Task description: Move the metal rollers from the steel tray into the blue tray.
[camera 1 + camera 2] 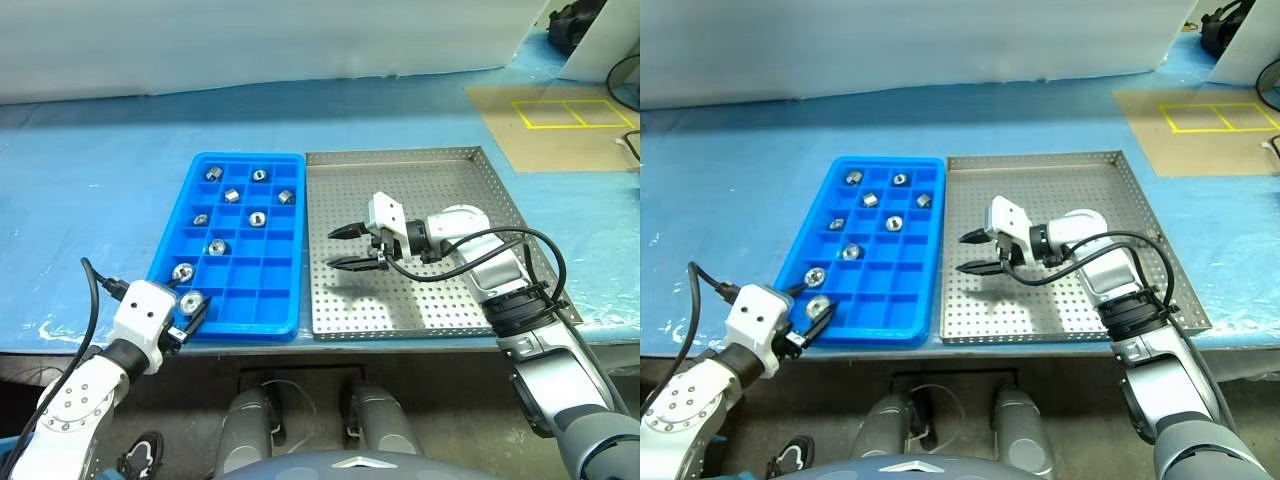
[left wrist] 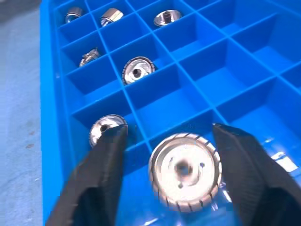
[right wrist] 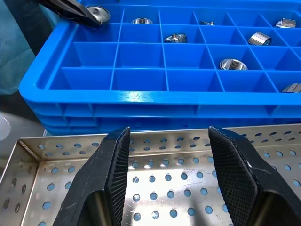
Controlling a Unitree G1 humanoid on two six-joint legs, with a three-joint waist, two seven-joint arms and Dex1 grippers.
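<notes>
- The blue tray (image 1: 262, 300) sits on the pale blue table sheet (image 1: 90, 200), just beside the steel tray (image 1: 420, 165). The two trays lie side by side, the blue one on the robot's left.
- The metal rollers (image 1: 217, 247) lie in the little square boxes of the blue tray. Nine of them show, each in a box of its own.
- Most rollers are toward the far end and the left edge of the blue tray.
- One roller (image 2: 185, 171) lies in the box at the near left corner of the blue tray.
- The left gripper (image 1: 193, 312) is at that same near left corner. Its two black fingers (image 2: 101, 174) stand apart, one on each side of that roller. They do not squeeze it.
- The steel tray floor is full of small holes.
- The right gripper (image 1: 345, 248) hangs over the middle of the steel tray, pointing toward the blue tray.
- Its two black fingers (image 3: 110, 174) are spread open. Nothing is between them.
</notes>
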